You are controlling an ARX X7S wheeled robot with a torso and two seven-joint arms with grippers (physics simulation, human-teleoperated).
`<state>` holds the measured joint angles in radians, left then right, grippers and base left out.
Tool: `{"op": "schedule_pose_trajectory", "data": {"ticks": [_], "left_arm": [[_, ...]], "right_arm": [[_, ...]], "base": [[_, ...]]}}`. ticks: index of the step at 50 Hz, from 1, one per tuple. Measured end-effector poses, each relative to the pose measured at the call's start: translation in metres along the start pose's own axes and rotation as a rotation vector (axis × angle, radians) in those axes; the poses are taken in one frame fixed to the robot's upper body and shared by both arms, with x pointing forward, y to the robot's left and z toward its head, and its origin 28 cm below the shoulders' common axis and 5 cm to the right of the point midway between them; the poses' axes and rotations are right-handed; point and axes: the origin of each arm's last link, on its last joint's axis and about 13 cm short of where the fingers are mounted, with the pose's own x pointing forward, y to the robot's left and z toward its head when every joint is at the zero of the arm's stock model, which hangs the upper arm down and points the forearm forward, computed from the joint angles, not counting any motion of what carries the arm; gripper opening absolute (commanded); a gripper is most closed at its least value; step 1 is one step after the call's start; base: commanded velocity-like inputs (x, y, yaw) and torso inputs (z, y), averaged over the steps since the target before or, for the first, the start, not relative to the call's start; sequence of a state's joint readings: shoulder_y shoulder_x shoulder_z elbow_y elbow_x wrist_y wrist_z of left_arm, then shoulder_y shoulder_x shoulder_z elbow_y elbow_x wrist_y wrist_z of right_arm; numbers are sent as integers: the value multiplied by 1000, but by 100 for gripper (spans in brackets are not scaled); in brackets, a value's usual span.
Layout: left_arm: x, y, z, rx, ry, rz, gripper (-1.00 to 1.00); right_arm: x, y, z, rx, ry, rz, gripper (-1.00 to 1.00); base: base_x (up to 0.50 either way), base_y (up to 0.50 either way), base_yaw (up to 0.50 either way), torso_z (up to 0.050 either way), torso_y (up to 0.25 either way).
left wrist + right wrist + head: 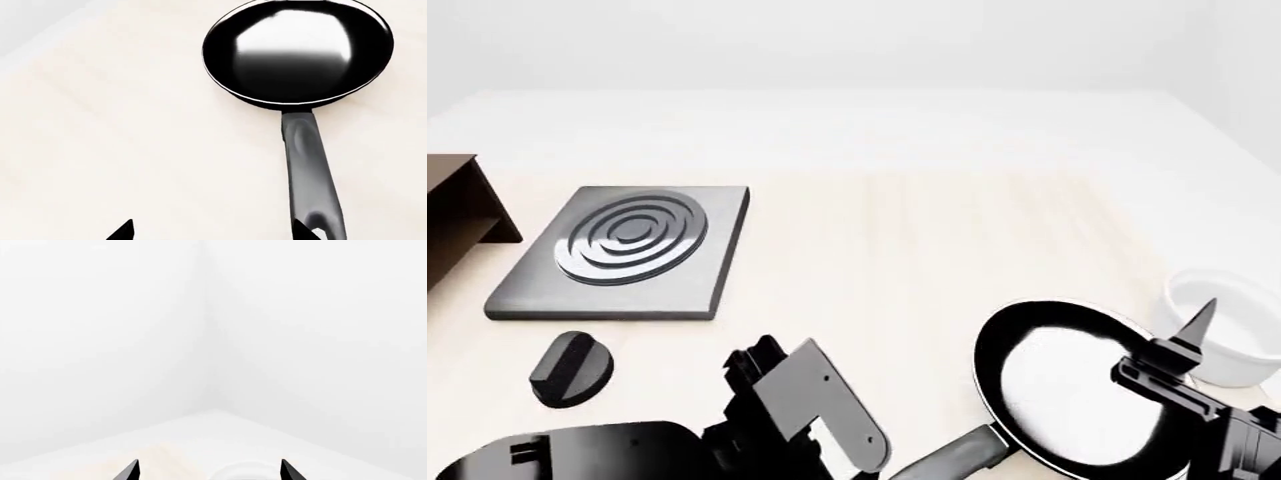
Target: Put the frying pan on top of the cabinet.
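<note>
Black and glossy inside, the frying pan (1065, 385) lies flat on the pale wooden worktop (934, 250) near its front right corner, its dark grey handle (308, 165) running back toward the robot. The left gripper (212, 231) hangs over the handle end with its fingers spread, one fingertip beside the handle, grasping nothing. The right gripper (210, 471) is likewise spread and empty, raised at the pan's right rim beside a white bowl (1228, 335). Well apart, at the worktop's left edge, stands the dark brown cabinet (461, 215), next to a grey hotplate (627, 250) with a black knob (571, 368) nearer the front edge.
</note>
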<state>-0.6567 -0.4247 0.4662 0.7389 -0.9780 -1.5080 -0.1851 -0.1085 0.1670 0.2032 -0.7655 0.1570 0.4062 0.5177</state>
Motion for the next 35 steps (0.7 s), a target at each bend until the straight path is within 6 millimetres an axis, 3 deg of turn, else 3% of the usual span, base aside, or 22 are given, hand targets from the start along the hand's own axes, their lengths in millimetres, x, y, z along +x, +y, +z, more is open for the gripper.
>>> {"op": "schedule_pose_trajectory", "data": {"ticks": [12,35], "left_arm": [[2,-3,5,-17,71,-53,100],[9,-27,13,-72,100,-175,100]], "right_arm": [[1,3,-2,-8,5,13,100],[1,6,-3,-15,9,29,100]], "base": [[0,0,0,0,0],[0,0,0,0,0]]}}
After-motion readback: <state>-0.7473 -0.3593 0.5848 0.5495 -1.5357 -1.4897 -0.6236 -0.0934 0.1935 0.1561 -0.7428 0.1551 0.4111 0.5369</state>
